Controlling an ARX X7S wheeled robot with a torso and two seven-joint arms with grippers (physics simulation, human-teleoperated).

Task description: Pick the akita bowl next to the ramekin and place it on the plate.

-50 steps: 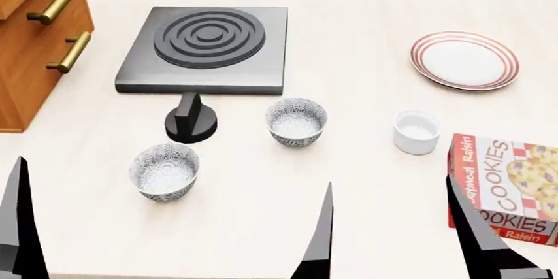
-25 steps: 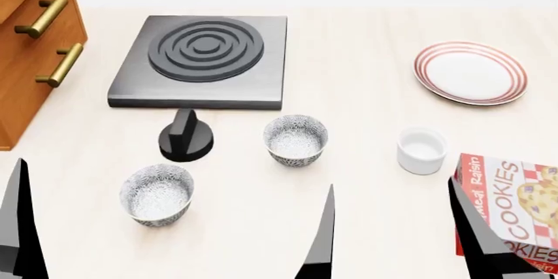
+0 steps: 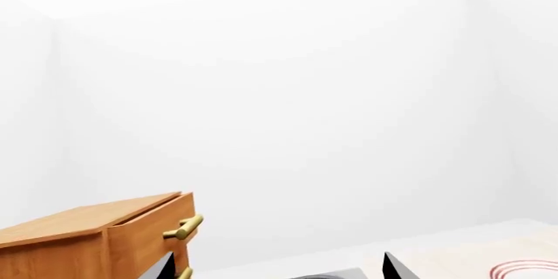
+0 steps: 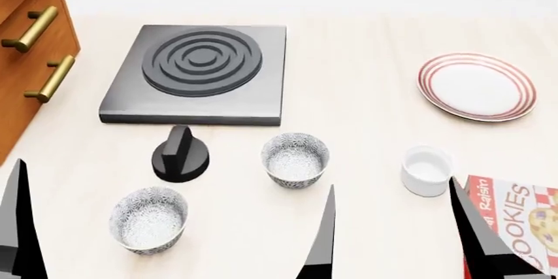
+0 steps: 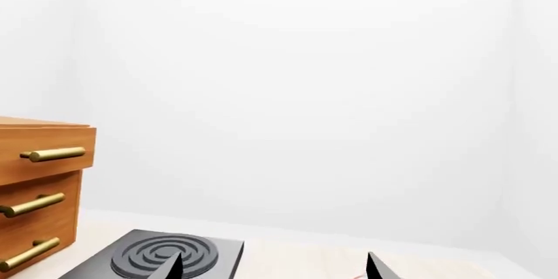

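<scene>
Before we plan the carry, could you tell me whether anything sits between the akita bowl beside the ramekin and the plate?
Nothing sits squarely on that line. The ramekin stands just to the side of the akita bowl, below the straight path to the plate; the cookie box lies nearer the robot still. Bare table lies between.

Count: two patterned bowls (image 4: pixel 295 159) (image 4: pixel 148 219), one ramekin (image 4: pixel 426 171), one plate (image 4: pixel 476 86), one hotplate (image 4: pixel 198 72), one knob (image 4: pixel 180 155), one cookie box (image 4: pixel 516 227), one drawer cabinet (image 4: pixel 31 44).

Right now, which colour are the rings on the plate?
Thin red rings on the white plate; head view shows it best.
</scene>
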